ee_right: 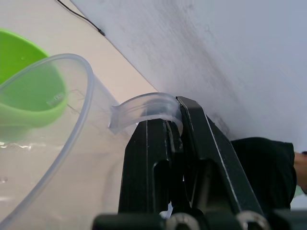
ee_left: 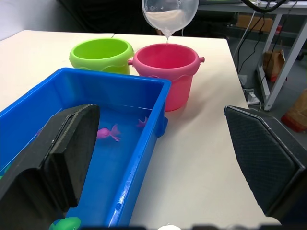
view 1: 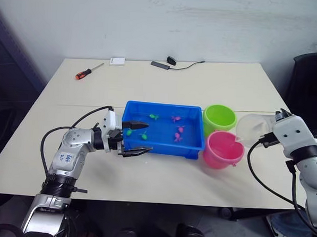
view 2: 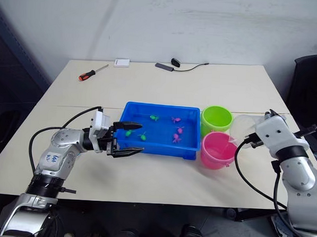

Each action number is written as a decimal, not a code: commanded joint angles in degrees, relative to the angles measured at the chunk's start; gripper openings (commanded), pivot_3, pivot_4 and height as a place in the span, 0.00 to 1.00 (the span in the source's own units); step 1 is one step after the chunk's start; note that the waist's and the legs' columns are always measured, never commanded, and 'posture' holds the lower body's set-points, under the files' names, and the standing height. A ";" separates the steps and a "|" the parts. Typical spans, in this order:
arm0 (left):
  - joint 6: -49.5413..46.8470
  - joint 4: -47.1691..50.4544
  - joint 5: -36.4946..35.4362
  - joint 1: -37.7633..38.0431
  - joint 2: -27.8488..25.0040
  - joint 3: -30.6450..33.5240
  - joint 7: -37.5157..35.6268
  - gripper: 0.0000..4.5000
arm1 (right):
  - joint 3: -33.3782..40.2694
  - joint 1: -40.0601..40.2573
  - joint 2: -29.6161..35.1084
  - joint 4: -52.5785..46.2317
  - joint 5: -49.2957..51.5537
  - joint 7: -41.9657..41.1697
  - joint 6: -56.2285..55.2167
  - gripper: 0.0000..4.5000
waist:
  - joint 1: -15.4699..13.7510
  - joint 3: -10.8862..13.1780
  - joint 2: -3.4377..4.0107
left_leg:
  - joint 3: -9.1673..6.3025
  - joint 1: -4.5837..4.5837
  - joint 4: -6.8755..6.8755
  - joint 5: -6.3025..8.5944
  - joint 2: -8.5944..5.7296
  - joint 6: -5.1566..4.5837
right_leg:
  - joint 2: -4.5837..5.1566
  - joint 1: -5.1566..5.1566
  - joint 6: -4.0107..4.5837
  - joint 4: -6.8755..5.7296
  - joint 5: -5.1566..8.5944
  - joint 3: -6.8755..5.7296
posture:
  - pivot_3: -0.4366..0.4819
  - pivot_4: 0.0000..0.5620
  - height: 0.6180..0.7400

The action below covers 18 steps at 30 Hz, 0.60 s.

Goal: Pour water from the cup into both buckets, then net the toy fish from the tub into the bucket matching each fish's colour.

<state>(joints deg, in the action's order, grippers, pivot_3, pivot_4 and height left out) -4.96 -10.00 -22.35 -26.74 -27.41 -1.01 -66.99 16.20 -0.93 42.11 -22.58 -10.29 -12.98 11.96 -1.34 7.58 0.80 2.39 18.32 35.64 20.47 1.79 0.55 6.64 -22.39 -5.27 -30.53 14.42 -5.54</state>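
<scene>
— Two things you cannot make out well: the right gripper (ee_right: 172,124) sits behind its own wrist housing in the head views, and the water inside the pink bucket (view 1: 223,149) is not readable from above.

— What does your right gripper have, then?

— In the right wrist view you see its two black fingers (ee_right: 144,158) pressed together on the clear handle of the cup (view 1: 252,127), with no gap between them. The cup is tipped on its side, above and just beside the pink bucket, mouth turned toward the buckets. In the left wrist view a thin stream falls from its spout into the pink bucket.

— And the left gripper (view 1: 135,138)?

— You have it spread wide and holding nothing. One finger (view 1: 134,126) reaches over the near left corner of the tub (view 1: 164,106); the other lies outside the tub's front wall, above the table (view 1: 161,172). Whether either finger touches the rim, you cannot tell.

— Where do the rest of your things stand?

— The green bucket (view 1: 219,118) stands just behind the pink one, both at the tub's right end. Pink fish (view 1: 178,133) and green fish (view 1: 154,116) lie scattered in the tub; in the left wrist view one green fish is cut off at the edge. A red-handled screwdriver (view 1: 88,72) lies well apart at the table's far left.
</scene>
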 commanded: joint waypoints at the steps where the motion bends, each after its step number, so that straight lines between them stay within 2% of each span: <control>1: 0.91 0.18 -0.06 -0.38 -0.38 0.44 -0.28 1.00 | 1.00 -0.50 0.73 -0.64 -2.91 0.81 -4.12 0.02 | 0.00 0.00 -0.01 | 0.00 0.00 0.01 0.00 0.00 0.01 | 0.00 0.01 0.00 0.00 0.00 -0.01 | 0.48 0.27 1.00; 18: 0.80 1.12 -0.11 0.02 -0.28 0.45 -0.02 1.00 | 0.84 0.04 0.12 1.35 -10.99 0.65 -12.68 0.02 | 0.04 0.01 -0.01 | -0.01 -0.01 0.09 -0.01 0.00 0.02 | 0.00 0.03 0.00 -0.08 0.00 -0.01 | 0.48 0.27 1.00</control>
<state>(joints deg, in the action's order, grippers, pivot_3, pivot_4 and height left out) -4.85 -9.99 -22.25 -26.72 -27.41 -1.01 -67.09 16.16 -0.69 42.10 -19.94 -20.85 -12.87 0.31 -1.31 7.58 0.79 2.38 18.31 35.73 20.46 1.79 0.56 6.64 -22.36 -5.27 -30.62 14.42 -5.54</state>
